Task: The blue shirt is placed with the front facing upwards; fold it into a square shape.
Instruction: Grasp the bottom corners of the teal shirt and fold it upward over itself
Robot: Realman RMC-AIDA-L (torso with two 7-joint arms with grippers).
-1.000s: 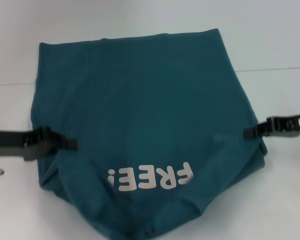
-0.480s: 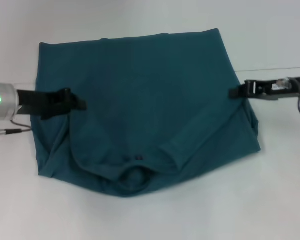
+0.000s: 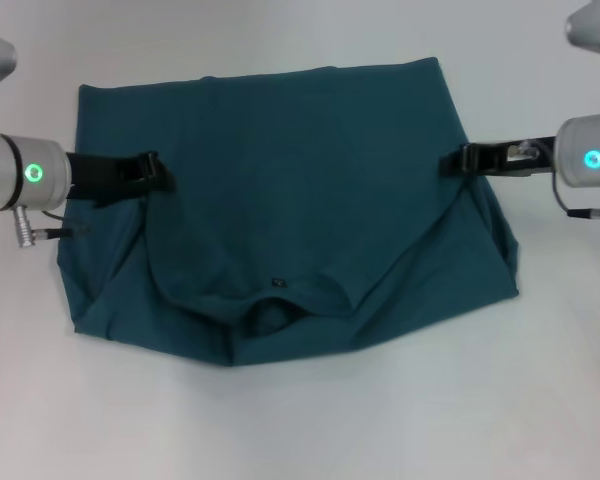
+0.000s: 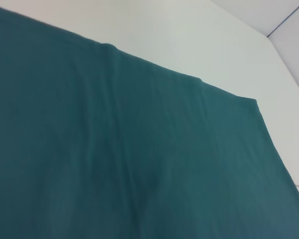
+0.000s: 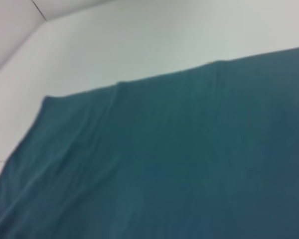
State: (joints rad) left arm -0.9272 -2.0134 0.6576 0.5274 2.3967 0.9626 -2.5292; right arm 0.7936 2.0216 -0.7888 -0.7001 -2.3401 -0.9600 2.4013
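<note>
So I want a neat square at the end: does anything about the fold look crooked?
Yes. The blue shirt is no square: its near edge bulges unevenly, the collar puckers open, and diagonal creases run toward the right gripper. The left gripper sits at the opposite side.

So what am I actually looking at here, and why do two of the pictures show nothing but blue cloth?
This is a two-armed robot folding a T-shirt. The wide picture comes from a camera on its head, looking down at a white table. On the table lies the blue shirt, partly folded, its neck opening and small neck label toward the near edge. The dark prongs at each side are the arms' grippers: the left gripper at one edge of the shirt, the right gripper at the other. Each seems to pinch a fold of cloth, though the grip itself is hard to see. The other two pictures come from cameras on the wrists, so close that cloth fills them.
</note>
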